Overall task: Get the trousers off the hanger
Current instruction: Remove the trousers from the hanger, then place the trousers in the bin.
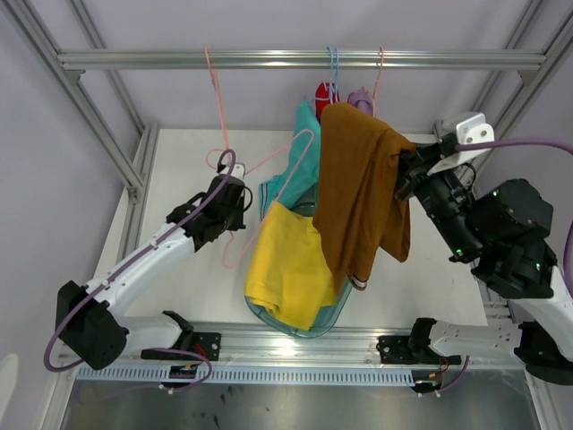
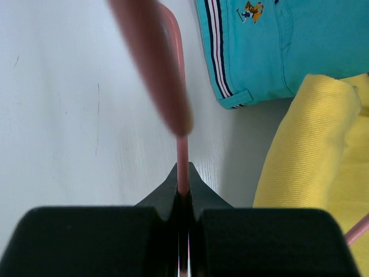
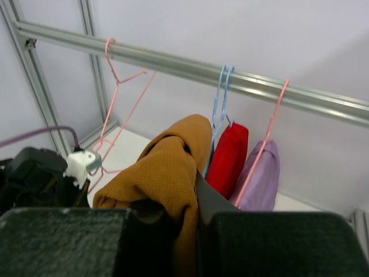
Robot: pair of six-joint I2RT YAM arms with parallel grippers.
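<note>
The brown trousers hang in a long fold from beside the blue hangers. My right gripper is shut on their right edge, and the cloth is bunched between the jaws. Red trousers and lilac trousers hang on the rail. Below, yellow trousers and teal trousers lie heaped. My left gripper is shut on the wire of an empty pink hanger, whose hook is off the rail.
A translucent tub holds the yellow pair near the front of the white table. Aluminium frame posts stand at both sides. Another pink hanger carries the lilac pair.
</note>
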